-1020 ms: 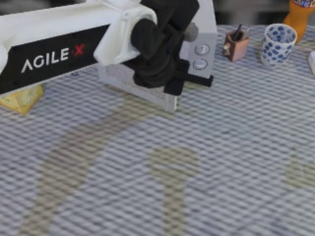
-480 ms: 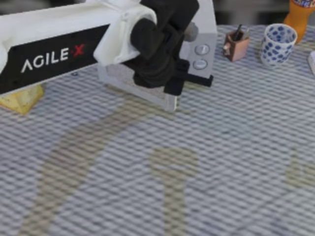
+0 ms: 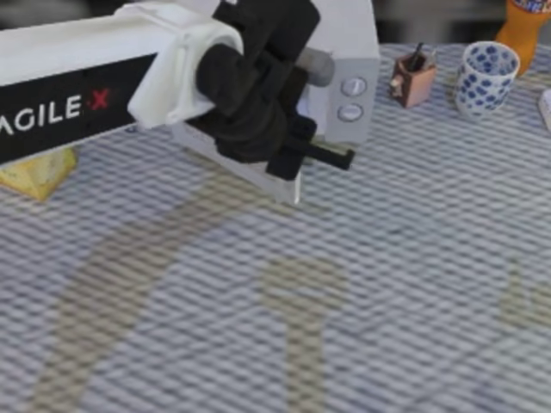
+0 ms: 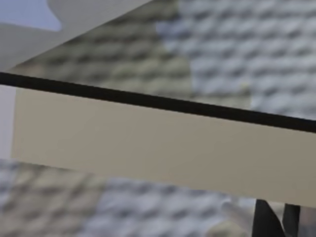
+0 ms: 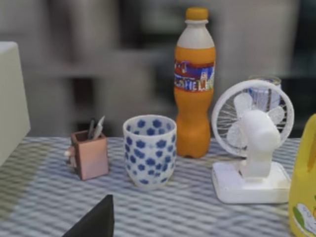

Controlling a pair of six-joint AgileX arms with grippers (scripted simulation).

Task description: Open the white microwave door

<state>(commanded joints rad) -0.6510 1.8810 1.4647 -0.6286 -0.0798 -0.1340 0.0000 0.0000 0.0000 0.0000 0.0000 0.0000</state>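
Observation:
The white microwave (image 3: 349,39) stands at the back middle of the table, its two silver knobs (image 3: 352,87) facing the front. The door (image 3: 267,182) stands swung partly outward from the body, its free edge toward the table's front. My left arm reaches in from the left, and my left gripper (image 3: 320,155) is shut on the door near that free edge. In the left wrist view the door (image 4: 148,138) fills the frame as a pale band, with a dark finger (image 4: 266,222) at its rim. My right gripper (image 5: 98,222) is parked off to the right, outside the top view.
Right of the microwave stand a pink pen holder (image 3: 414,79), a blue-dotted cup (image 3: 486,77) and an orange bottle (image 3: 525,26). A white fan (image 5: 252,148) and a yellow jug (image 5: 303,197) lie farther right. A yellow object (image 3: 39,172) sits at the left.
My left arm has pulled back to the left and toward the front, and the door's free edge has swung farther out from the microwave body with it.

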